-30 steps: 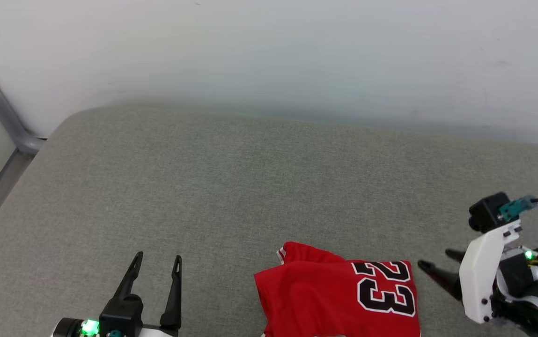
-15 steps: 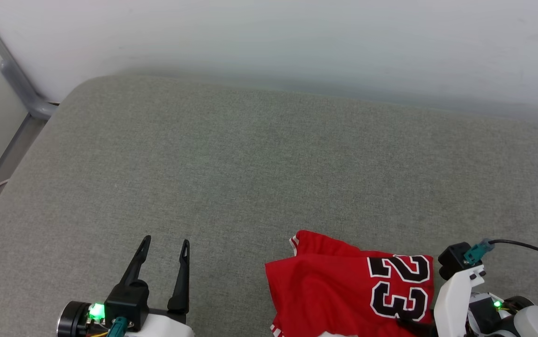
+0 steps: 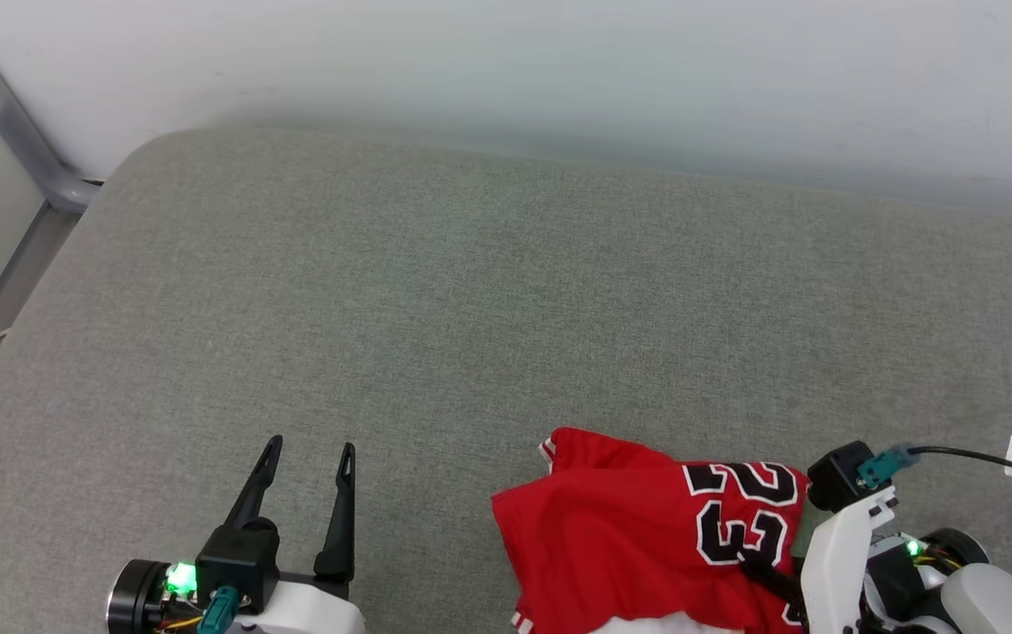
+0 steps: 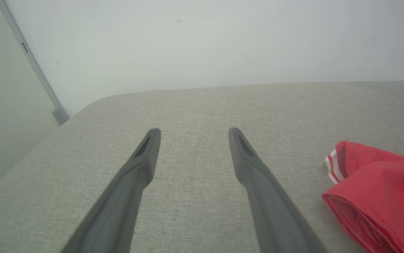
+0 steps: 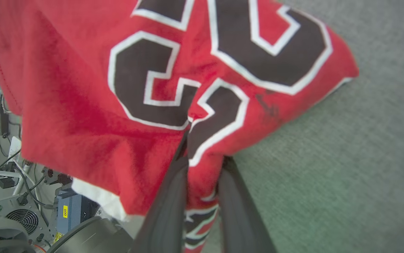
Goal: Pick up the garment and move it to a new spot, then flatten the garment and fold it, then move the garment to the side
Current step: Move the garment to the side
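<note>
My right gripper (image 5: 205, 147) is clamped on a fold of the shirt (image 3: 620, 528), right at the black 23, with red cloth bunched between its two fingers. The shirt lies crumpled at the near edge of the grey cushion (image 3: 470, 291), and part of it overhangs that edge. My left gripper (image 3: 311, 443) hangs over the same near edge, further toward the cushion's left end, with its fingers spread and nothing between them.
</note>
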You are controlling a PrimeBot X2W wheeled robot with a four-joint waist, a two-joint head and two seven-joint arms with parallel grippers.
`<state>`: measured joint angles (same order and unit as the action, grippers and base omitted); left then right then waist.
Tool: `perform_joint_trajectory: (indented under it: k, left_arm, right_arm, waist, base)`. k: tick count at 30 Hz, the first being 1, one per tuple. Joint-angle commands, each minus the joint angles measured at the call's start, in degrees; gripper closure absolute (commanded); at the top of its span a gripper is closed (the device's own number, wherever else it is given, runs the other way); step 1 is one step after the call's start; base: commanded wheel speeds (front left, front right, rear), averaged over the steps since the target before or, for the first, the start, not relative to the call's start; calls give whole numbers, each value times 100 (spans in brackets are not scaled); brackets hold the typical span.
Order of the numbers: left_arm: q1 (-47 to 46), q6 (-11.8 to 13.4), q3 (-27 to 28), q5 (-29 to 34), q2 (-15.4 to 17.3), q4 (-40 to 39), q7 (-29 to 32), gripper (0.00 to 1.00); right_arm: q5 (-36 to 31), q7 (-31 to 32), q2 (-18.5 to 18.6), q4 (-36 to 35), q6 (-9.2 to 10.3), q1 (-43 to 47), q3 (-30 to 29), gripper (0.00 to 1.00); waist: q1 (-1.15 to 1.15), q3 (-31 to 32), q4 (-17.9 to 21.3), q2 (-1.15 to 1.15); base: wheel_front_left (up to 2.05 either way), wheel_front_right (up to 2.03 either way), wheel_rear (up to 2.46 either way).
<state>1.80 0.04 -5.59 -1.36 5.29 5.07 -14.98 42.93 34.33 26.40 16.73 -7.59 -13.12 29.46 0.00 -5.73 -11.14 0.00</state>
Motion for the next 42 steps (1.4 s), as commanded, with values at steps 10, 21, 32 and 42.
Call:
perform_joint_trajectory:
  k: [10, 21, 32, 42]
  left_arm:
    - [135, 37, 28, -45, -33, -49, -28, 0]
    - [95, 118, 123, -65, -83, -195, -27, 0]
    - [-282, 17, 151, 24, 4, -367, -27, 0]
    - [-728, 3, 188, -4, -21, -656, -21, 0]
  right_arm:
    - [-253, -665, 691, -303, 15, -667, 37, 100]
    - [-460, -777, 1277, -616, 15, -1174, -224, 100]
    - [-805, -780, 1579, -458, 15, -1393, -935, 100]
    - [-1341, -577, 2393, 230, 16, -1758, -1621, 100]
  waist:
    - [0, 86, 513, 0]
    - [0, -51, 1449, 0]
    - [0, -576, 1556, 0]
    - [0, -1493, 1326, 0]
  base:
    - [0, 0, 0]
    - [0, 0, 0]
    - [0, 0, 0]
    - [0, 0, 0]
